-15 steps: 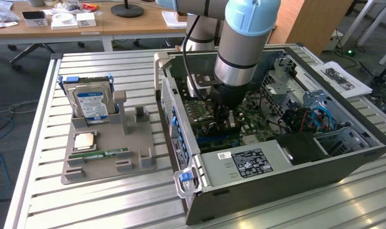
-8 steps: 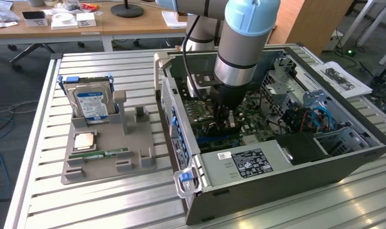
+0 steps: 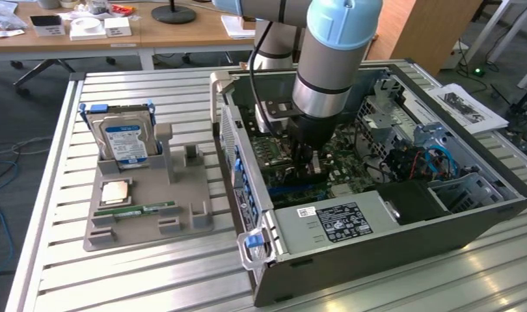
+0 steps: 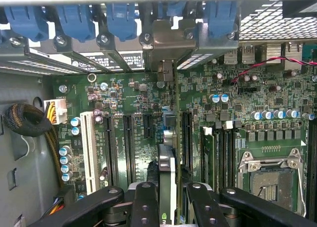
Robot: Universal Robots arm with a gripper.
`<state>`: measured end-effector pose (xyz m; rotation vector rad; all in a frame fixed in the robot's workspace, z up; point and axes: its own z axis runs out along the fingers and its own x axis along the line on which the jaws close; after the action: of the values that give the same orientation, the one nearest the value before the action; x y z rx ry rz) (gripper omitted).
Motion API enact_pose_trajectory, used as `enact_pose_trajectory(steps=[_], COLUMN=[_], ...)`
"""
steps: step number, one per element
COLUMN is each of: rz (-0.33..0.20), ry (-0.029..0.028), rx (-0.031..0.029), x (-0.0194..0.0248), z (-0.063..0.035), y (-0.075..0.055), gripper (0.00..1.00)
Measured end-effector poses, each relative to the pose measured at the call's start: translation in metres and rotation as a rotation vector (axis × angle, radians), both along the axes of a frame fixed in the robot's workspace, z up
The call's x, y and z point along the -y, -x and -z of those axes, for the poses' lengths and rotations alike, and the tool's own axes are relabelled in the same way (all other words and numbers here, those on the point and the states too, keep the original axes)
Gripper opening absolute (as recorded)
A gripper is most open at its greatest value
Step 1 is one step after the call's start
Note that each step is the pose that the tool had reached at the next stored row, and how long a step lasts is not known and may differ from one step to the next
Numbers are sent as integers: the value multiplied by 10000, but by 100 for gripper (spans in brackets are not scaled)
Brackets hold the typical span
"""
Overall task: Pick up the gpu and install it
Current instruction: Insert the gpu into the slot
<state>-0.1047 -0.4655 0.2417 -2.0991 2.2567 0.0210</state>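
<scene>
The jaws are drawn in narrow, their black fingers [image 4: 143,203] pressed against the two flat faces of the gpu [image 4: 167,170]. The card hangs on edge between them, down inside the open computer case [image 3: 472,218] and just above the green motherboard [image 4: 143,101]. It runs in line with the long black expansion slots [image 4: 128,143] and points toward the row of blue retention clips [image 4: 119,17] at the case's rear wall. Whether its lower edge has met a slot I cannot tell. By its look the card should handle as light and stiff but fragile: a thin board that may pivot in a pinch grip and would not take bending or scraping. The best hold is probably the one seen here, on the flat faces near the upper edge, well clear of the contact edge and the silvery end bracket. Further out on the board sits the CPU socket [image 4: 267,173], and the grey power supply [image 3: 333,224] fills the case's near corner. On the slatted desk [image 3: 116,279], to the exterior view's left, a grey fixture tray [image 3: 138,231] holds the hard drive [image 3: 125,140] and a green memory stick [image 3: 146,211].
</scene>
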Motion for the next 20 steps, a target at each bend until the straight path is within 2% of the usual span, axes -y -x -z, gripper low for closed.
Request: enact_pose_trajectory(steps=[16, 18, 20], rz=[0, 0, 0], ry=[0, -19, -4], rx=[0, 10, 2], x=[0, -2, -1], z=[-2, -23, -46], y=[0, -1, 0], gripper=[27, 27, 27])
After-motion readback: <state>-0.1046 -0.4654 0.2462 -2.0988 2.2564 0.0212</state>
